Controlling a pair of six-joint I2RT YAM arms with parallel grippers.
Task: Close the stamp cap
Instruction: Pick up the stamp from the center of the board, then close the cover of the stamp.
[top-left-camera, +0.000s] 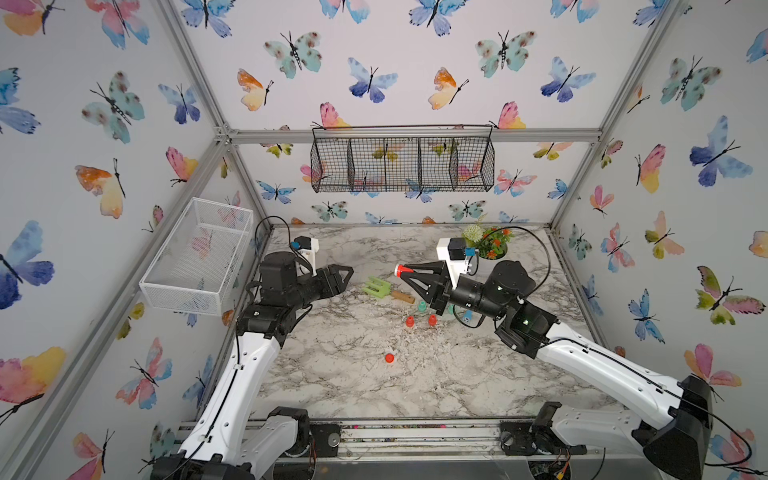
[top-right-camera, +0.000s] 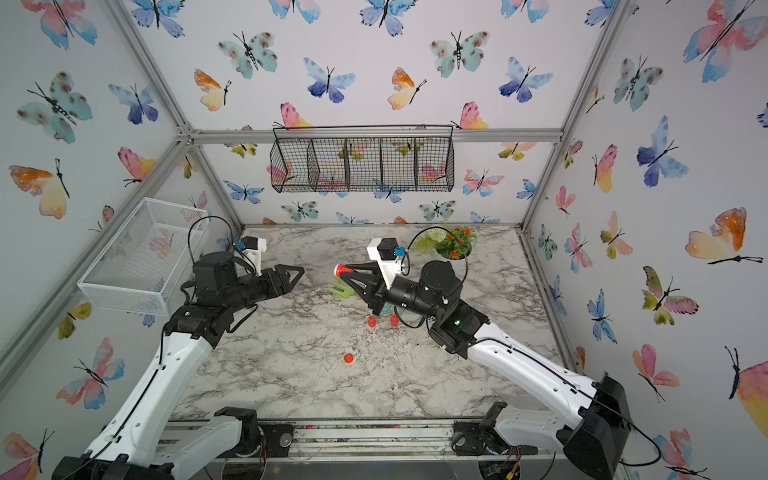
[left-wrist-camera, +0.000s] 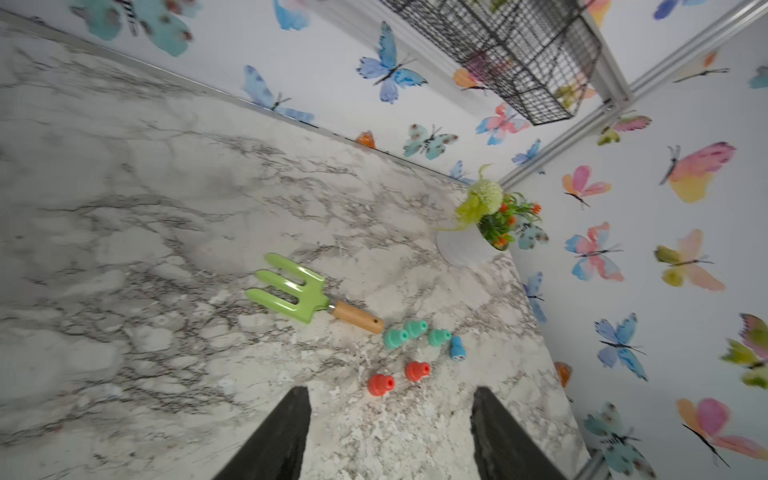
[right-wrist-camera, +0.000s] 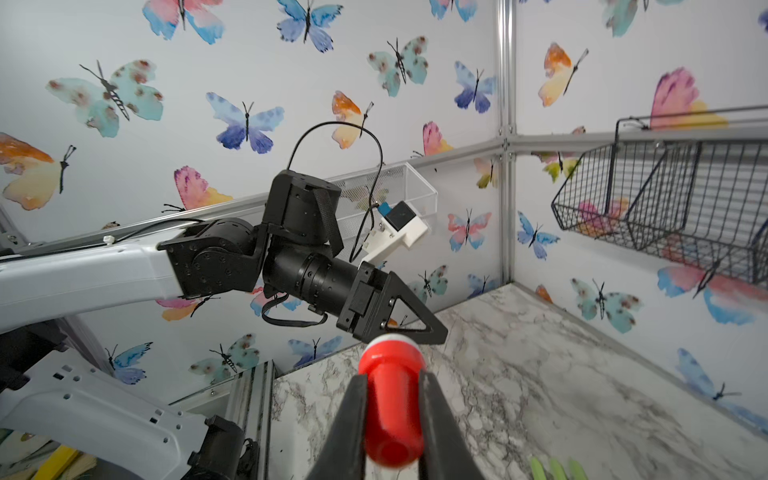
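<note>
Two left fingers (left-wrist-camera: 282, 432) stand spread, empty. My right fingers (right-wrist-camera: 349, 415) pinch the red stamp (right-wrist-camera: 390, 399); its near end is blurred, and I cannot tell whether it is capped.

Butterfly wallpaper (top-left-camera: 374, 62) surrounds a marble tabletop (top-left-camera: 353, 386). A black wire basket (top-left-camera: 402, 164) hangs high beyond the right claw (top-left-camera: 402, 271), a white mesh basket (top-left-camera: 199, 257) behind the left claw (top-left-camera: 349, 272).

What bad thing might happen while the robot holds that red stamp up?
1. The right gripper pinches the red stamp high over the table; a slip might drop it among the little stamps standing there.
2. The left gripper is open and empty, and a small red cap lies alone on the table. It looks round, so it might roll away when grabbed.
</note>
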